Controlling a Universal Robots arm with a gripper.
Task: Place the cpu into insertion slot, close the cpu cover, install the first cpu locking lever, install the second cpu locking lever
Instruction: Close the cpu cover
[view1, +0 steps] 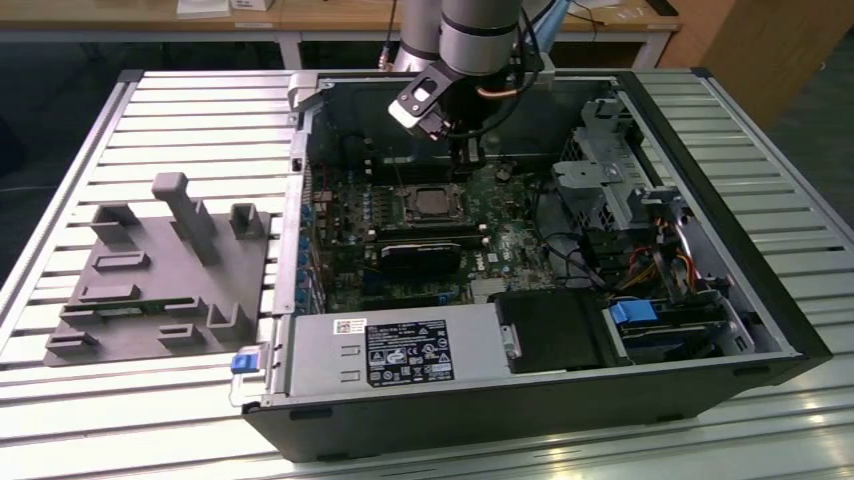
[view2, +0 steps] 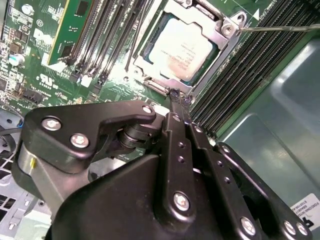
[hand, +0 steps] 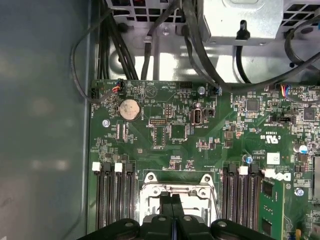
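One square silver chip (view2: 182, 50) lies flat, face up, in the socket (view2: 150, 81) beneath its metal frame (view2: 222, 37); the claw (view2: 176, 95), fingers pressed together, points at the socket's rim.

Cpu (view2: 182, 50) in insertion slot (view2: 141, 75) (cpu cover (view2: 220, 37) atop), memory slots (view2: 235, 75) either side
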